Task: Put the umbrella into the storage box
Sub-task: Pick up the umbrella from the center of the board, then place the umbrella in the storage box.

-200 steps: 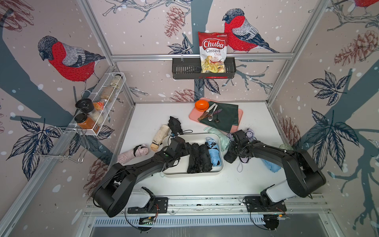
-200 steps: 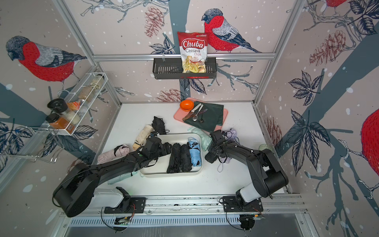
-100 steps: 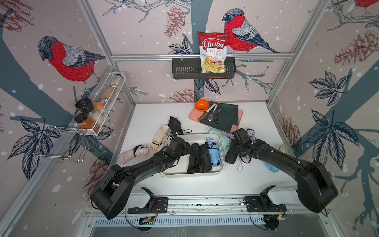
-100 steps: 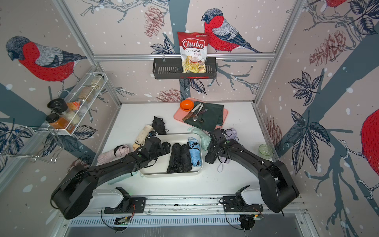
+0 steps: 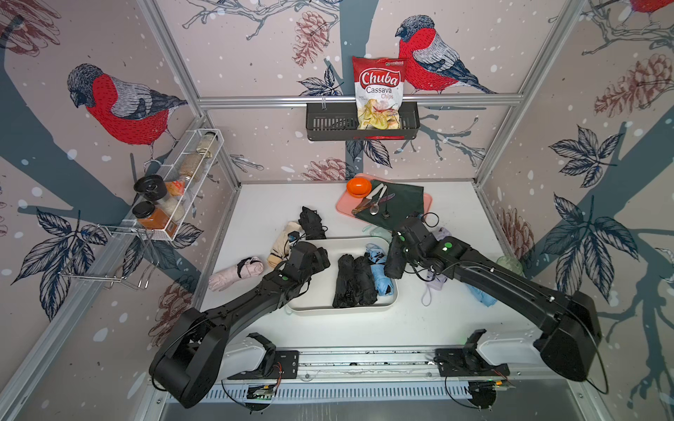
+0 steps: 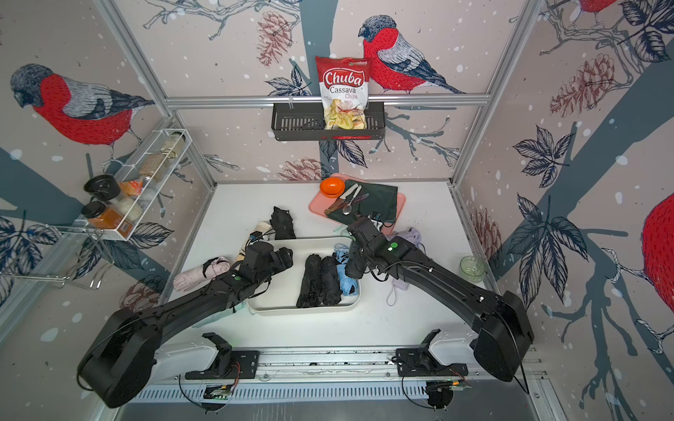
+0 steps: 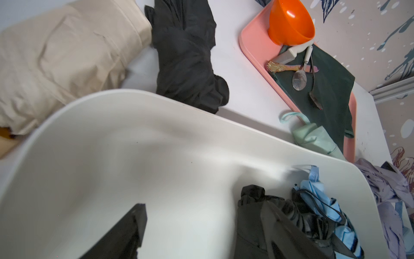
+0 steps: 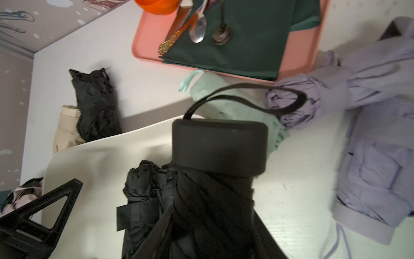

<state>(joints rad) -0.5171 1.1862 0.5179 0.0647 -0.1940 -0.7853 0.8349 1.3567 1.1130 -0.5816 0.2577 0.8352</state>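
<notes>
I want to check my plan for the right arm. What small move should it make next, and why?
Probably shift the right gripper a little toward the middle of the storage box. It holds the black umbrella, which hangs over the box's right rim beside the blue umbrella, so a release here could drop it partly outside.

A robot lab cell is showing: an aluminium frame [image 5: 255,100] is holding bird-printed wall panels [image 5: 255,54] around a worktop [image 5: 262,211], left arm [image 5: 251,306] and right arm [image 5: 510,288] standing on a rail [image 5: 364,359].
</notes>
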